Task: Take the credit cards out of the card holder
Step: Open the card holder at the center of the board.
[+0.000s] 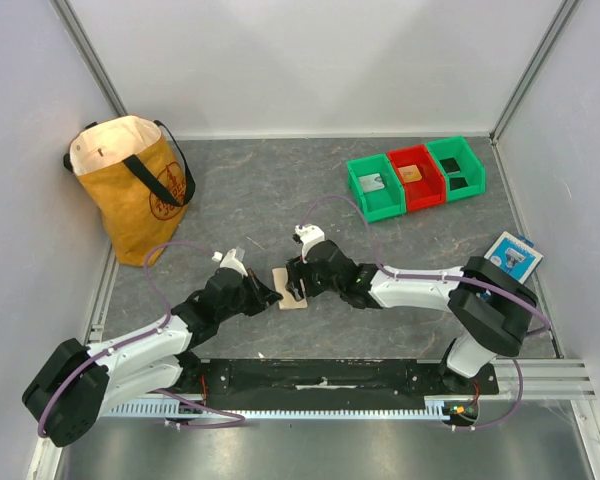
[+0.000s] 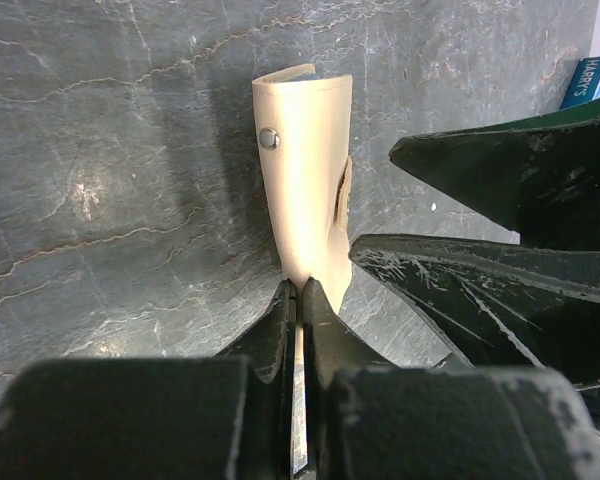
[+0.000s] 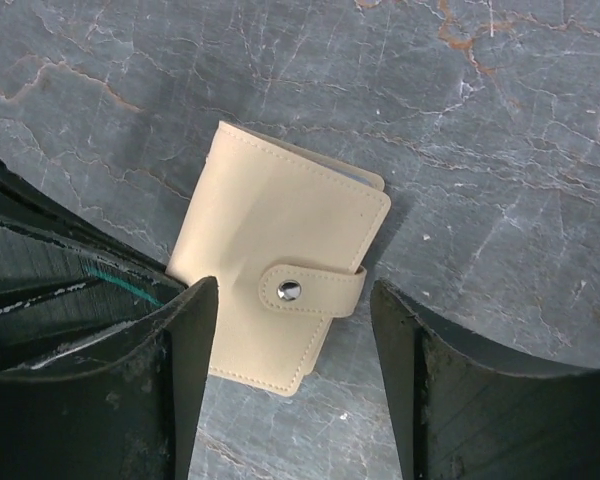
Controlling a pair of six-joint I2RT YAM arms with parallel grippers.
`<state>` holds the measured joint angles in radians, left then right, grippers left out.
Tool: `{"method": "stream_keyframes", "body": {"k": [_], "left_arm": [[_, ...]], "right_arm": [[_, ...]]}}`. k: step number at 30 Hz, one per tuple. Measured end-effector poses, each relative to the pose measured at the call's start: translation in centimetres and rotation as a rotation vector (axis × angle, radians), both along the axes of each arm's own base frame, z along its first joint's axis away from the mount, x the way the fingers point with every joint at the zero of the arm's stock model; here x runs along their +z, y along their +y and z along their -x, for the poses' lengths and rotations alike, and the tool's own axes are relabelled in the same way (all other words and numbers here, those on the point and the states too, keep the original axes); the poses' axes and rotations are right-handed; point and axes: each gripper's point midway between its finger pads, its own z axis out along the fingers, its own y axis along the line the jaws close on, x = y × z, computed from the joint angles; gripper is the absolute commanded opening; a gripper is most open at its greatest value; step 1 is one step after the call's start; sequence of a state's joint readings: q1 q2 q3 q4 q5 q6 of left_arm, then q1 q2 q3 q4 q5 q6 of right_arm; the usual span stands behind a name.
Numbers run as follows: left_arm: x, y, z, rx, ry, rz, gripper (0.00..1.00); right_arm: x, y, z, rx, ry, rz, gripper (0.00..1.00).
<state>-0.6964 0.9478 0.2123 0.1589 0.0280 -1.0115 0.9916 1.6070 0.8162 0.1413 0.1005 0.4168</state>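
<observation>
Left gripper (image 2: 298, 300) pinching card holder (image 2: 305, 170), right gripper (image 3: 292, 292) spread, grey veined table (image 1: 260, 195), white walls (image 1: 310, 60)

Card holder (image 3: 280, 220) hemmed between left gripper (image 2: 298, 292) and right gripper (image 3: 292, 290); open table (image 1: 260, 190) beyond

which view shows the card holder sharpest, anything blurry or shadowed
Right wrist: the card holder is sharpest, stitching crisp, with a soft shadow along its right edge. Left wrist: card holder fairly sharp, but the left gripper nearest the lens is dark and soft. Top external: evenly lit, card holder tiny.
</observation>
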Motion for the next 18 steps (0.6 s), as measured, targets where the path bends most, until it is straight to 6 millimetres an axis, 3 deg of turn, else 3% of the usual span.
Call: {"method": "stream_keyframes", "body": {"k": [7, 18], "left_arm": [[0.0, 0.1, 0.1, 0.0, 0.0, 0.001, 0.02], [-0.7, 0.5, 0.3, 0.008, 0.004, -0.014, 0.02]], "right_arm": [[-1.0, 1.0, -0.2, 0.0, 0.001, 0.027, 0.52], [-1.8, 1.8, -0.3, -0.016, -0.02, 0.081, 0.48]]}}
